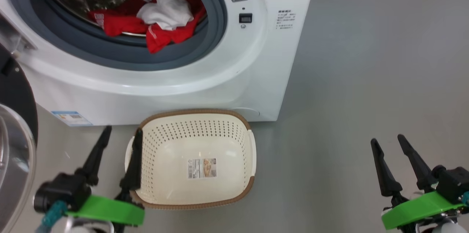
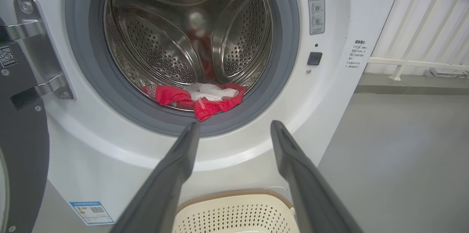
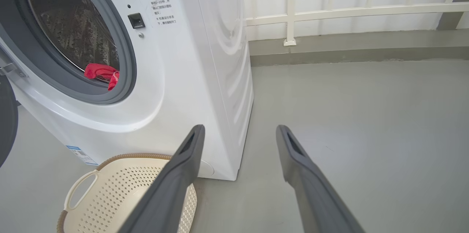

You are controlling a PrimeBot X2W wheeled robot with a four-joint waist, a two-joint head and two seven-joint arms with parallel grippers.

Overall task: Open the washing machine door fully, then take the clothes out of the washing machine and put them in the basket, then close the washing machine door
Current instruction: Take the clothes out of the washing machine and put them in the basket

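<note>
Over grey ring (image 1: pixel 110 55), clothes (image 1: pixel 165 24), basket (image 1: pixel 194 113) below

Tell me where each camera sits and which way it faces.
Head view: on the head, looking down at the washing machine, the basket, the open left gripper and right gripper.
Left wrist view: on that wrist, facing the clothes in the drum, beyond its fingers.
Right wrist view: on that wrist, facing the machine's side and the floor, past its fingers.
Shared: all show the basket.

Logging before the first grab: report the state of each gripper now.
Left gripper: open, holding nothing.
Right gripper: open, holding nothing.
</note>
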